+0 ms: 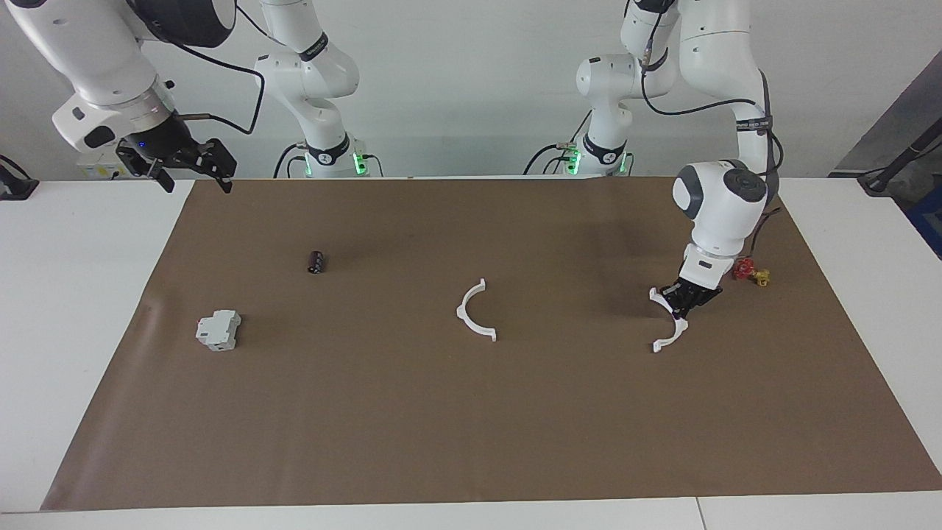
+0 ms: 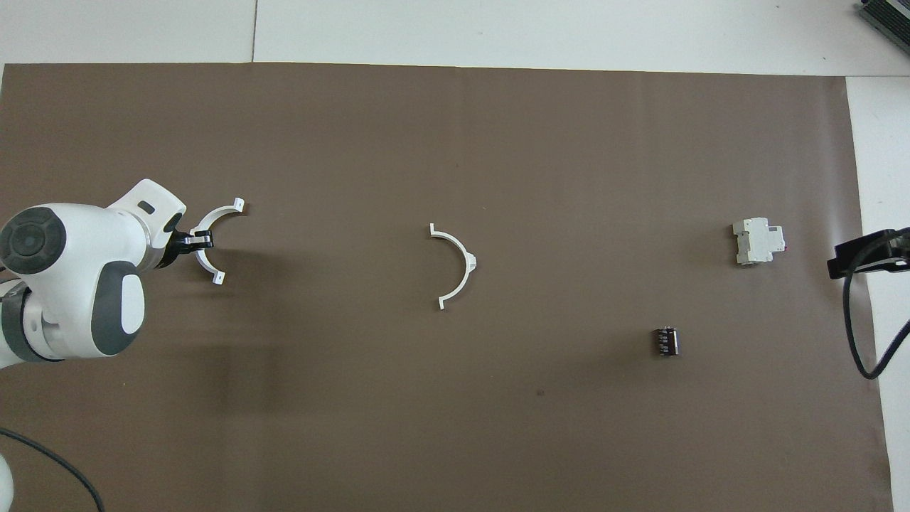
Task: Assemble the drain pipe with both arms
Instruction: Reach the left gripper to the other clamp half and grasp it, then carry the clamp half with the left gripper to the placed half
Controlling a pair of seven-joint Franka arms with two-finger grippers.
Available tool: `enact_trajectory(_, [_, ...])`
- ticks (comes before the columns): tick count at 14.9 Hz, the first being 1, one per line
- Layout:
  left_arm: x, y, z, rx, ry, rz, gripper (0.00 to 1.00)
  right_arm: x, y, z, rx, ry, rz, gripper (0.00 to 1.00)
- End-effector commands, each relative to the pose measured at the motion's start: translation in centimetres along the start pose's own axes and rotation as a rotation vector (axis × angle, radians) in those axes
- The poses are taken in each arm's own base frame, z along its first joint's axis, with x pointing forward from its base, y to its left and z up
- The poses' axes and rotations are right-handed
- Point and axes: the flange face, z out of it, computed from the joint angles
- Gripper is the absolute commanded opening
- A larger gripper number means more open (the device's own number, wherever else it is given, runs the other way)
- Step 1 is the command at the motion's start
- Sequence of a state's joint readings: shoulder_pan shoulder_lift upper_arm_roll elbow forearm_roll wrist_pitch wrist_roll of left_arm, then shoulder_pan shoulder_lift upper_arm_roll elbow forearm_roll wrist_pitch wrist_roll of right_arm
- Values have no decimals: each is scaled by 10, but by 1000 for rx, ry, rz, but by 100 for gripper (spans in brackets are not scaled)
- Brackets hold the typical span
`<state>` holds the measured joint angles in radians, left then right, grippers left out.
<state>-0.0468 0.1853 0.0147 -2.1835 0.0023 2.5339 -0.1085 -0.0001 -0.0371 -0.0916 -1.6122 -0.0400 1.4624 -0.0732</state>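
Observation:
The drain pipe shows as two white half-ring arcs on the brown mat. One arc [image 1: 475,318] [image 2: 463,272] lies free near the middle of the mat. The other arc [image 1: 674,338] [image 2: 208,267] is toward the left arm's end, and my left gripper [image 1: 681,306] [image 2: 195,241] is shut on the middle of its curve, low at the mat. I cannot tell whether this arc is lifted off the mat. My right gripper [image 1: 194,179] [image 2: 862,257] waits open and empty, raised over the mat's edge at the right arm's end.
A small red-and-yellow valve [image 1: 751,273] lies beside the left wrist, nearer to the robots than the held arc. A grey boxy block [image 1: 218,329] [image 2: 759,242] and a small dark cylinder [image 1: 316,261] [image 2: 665,340] lie toward the right arm's end.

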Motion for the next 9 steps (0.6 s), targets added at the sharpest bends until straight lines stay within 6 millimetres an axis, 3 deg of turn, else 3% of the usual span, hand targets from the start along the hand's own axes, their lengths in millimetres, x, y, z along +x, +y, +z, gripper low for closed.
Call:
enact_trajectory(1, [19, 43, -31, -6, -34, -66, 0, -2, -2, -3, 17, 19, 15, 100])
enact_trajectory(4, [6, 115, -39, -7, -38, -210, 0, -2, -2, -3, 17, 19, 15, 100])
enact_trajectory(7, [-24, 187, -44, 7, -33, -283, 0, -2, -2, -3, 17, 19, 15, 100])
enact_trajectory(9, [-49, 225, -45, 20, -63, -299, 0, -2, -2, -3, 17, 19, 15, 100])
